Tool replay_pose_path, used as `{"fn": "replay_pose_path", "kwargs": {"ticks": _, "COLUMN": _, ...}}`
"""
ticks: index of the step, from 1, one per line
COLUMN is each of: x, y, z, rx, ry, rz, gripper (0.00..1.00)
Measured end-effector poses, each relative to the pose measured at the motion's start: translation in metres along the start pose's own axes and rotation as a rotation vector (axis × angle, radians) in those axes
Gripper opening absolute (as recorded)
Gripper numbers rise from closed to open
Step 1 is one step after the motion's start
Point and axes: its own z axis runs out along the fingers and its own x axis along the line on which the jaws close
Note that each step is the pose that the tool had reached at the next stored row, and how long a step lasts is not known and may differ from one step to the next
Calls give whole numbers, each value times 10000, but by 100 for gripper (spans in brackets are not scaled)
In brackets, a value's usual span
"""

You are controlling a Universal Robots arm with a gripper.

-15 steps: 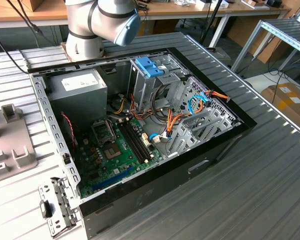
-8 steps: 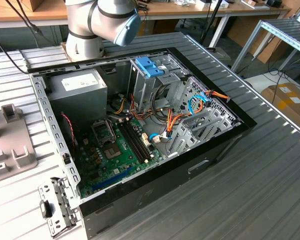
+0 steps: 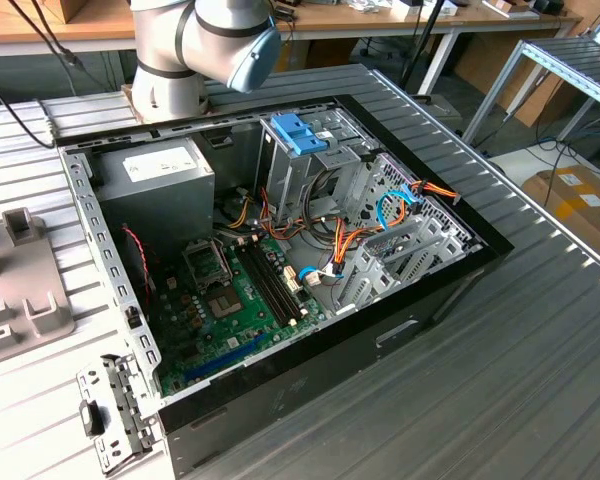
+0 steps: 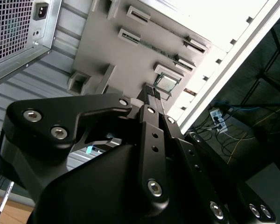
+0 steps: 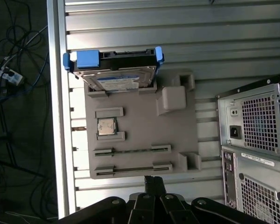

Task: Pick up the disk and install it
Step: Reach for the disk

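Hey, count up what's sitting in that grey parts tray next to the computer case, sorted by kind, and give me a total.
Disk: 1
Processor chip: 1
Long thin strips standing in slots: 2
Total: 4
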Motion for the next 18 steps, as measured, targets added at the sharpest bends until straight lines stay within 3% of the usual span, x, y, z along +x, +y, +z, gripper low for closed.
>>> {"fn": "replay_pose_path", "kwargs": {"ticks": 18, "x": 128, "y": -10, "z": -4, "rx": 1, "ry": 1, "rz": 0, "gripper": 11}}
